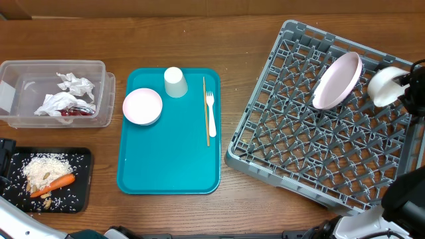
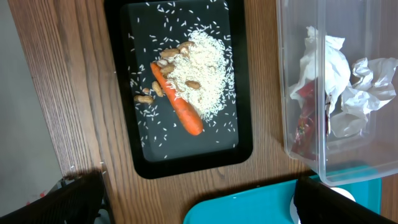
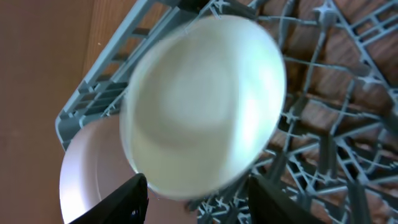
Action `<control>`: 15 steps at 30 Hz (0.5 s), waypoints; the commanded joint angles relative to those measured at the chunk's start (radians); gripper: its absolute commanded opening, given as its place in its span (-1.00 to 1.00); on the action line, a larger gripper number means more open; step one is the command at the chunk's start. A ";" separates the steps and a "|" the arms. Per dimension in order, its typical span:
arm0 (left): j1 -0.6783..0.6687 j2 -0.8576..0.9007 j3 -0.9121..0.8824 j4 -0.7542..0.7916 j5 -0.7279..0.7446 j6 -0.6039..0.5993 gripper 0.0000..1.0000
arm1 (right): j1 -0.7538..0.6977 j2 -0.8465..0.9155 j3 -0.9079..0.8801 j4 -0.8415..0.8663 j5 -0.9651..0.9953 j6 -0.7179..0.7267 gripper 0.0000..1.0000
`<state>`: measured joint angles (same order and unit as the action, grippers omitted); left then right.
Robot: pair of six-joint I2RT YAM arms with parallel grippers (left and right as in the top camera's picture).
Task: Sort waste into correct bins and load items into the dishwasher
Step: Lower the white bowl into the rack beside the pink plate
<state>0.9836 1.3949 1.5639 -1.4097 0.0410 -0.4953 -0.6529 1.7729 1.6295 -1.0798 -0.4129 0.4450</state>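
Loading step: the round white bowl (image 1: 384,85) leans at three o'clock in the square grey plastic dish rack (image 1: 299,153). The right gripper (image 3: 198,186) looks released, fingers spread (the bowl is blurred). The left gripper (image 2: 199,208) gapes empty. Next is probably the small white cup (image 1: 175,81), which needs a retreat, then a fresh grasp.

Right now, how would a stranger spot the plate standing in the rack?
Start at the grey dish rack on the right of the overhead view. Near the middle of its top edge, a pale pink plate leans on edge inside it. The rounder bowl beside it is white; this one is pink.
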 commanded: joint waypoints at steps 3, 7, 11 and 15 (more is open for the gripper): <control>0.004 -0.009 0.002 0.000 0.004 -0.006 1.00 | -0.002 -0.039 0.031 -0.041 0.036 0.001 0.06; 0.004 -0.009 0.002 0.000 0.004 -0.006 1.00 | -0.002 -0.039 0.033 -0.065 0.084 -0.002 0.04; 0.004 -0.009 0.002 0.000 0.004 -0.006 0.99 | -0.002 -0.039 0.033 -0.066 0.083 -0.007 0.03; 0.004 -0.009 0.002 0.000 0.004 -0.006 1.00 | 0.002 -0.039 0.032 -0.051 0.084 -0.031 0.06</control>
<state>0.9836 1.3949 1.5639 -1.4097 0.0410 -0.4957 -0.6529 1.7653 1.6344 -1.1431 -0.3470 0.4385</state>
